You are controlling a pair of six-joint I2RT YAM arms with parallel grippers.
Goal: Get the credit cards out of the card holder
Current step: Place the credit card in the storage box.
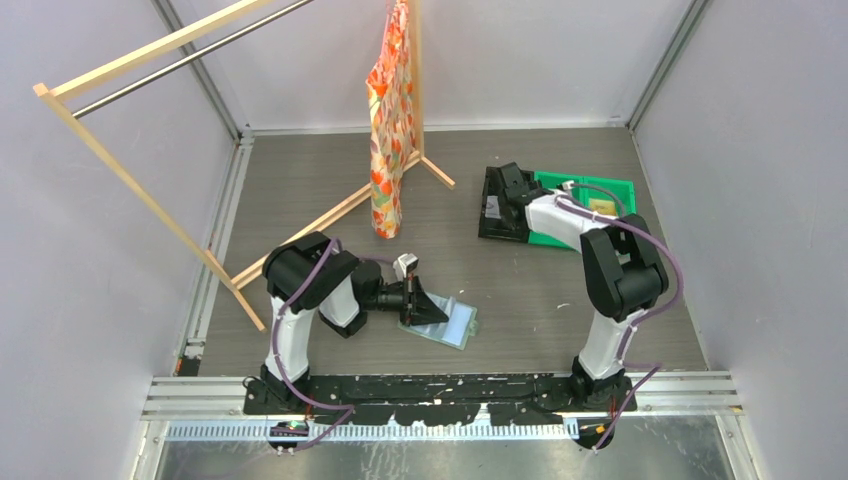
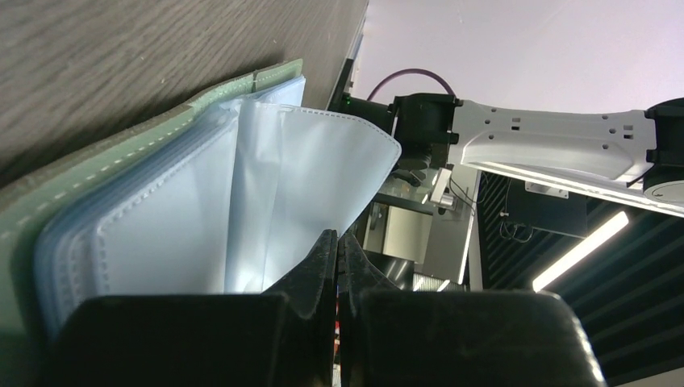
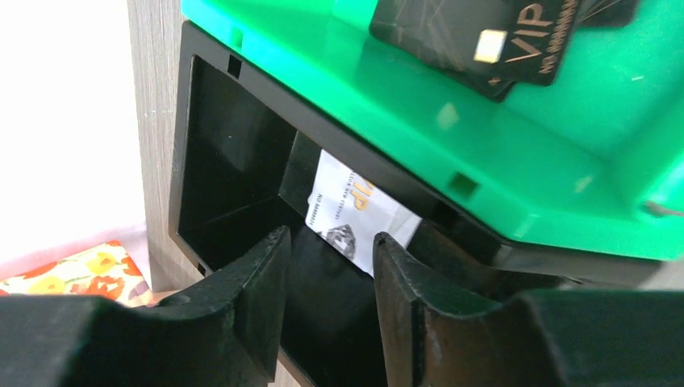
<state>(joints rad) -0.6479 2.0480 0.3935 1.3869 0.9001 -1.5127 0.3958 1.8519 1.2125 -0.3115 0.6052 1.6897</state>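
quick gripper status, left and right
left gripper: shut, against the card holder pockets, pinch unclear
right gripper: open, empty, at the black bin

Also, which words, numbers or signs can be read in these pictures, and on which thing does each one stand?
"VIP": gold letters on the black plastic card with a gold chip, in the bright green plastic bin.
Small line under "VIP": too blurred to read.
White card in the black plastic bin: gold letters partly hidden, small print too small to read.
Sage-green fabric card holder: no text shows.
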